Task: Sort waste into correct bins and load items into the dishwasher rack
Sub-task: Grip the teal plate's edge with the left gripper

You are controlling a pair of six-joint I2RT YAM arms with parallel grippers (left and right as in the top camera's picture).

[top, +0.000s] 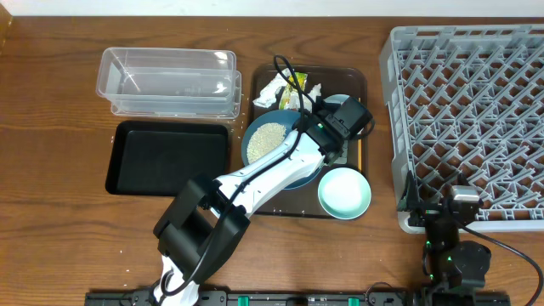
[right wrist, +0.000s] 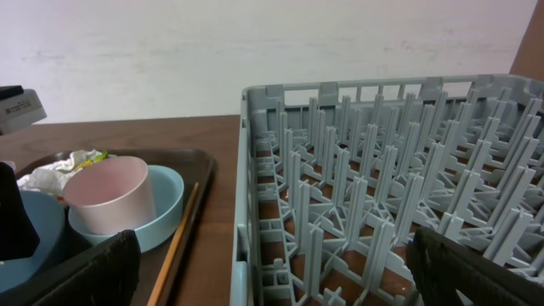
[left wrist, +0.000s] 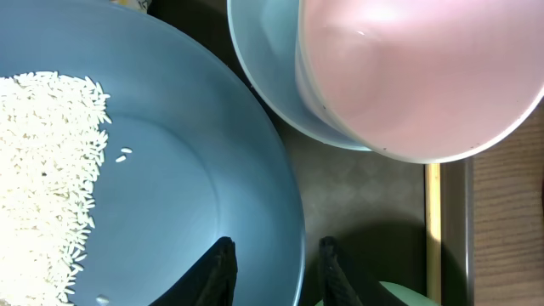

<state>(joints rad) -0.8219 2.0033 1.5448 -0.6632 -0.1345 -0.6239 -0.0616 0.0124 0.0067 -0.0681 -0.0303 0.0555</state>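
My left gripper (left wrist: pixel 276 248) is open, one finger on each side of the right rim of the dark-blue dish (left wrist: pixel 195 170), with space between fingers and rim. A pile of rice (left wrist: pixel 47 178) lies in that dish (top: pixel 272 144). The pink cup (left wrist: pixel 416 76) stands inside the light-blue bowl (left wrist: pixel 272 85) just beyond. The mint-green bowl (top: pixel 344 192) sits at the tray's front right. A chopstick (right wrist: pixel 183 229) lies along the tray's right edge. Crumpled tissue and a yellow wrapper (top: pixel 287 85) lie at the tray's back. My right gripper (right wrist: pixel 276 280) is wide open and holds nothing, by the near left corner of the grey rack (top: pixel 467 110).
The brown tray (top: pixel 289 206) holds the dishes mid-table. A clear tub (top: pixel 170 81) stands at the back left, with a black tray (top: pixel 166 157) in front of it. My left arm (top: pixel 255 178) crosses over the dish from the front.
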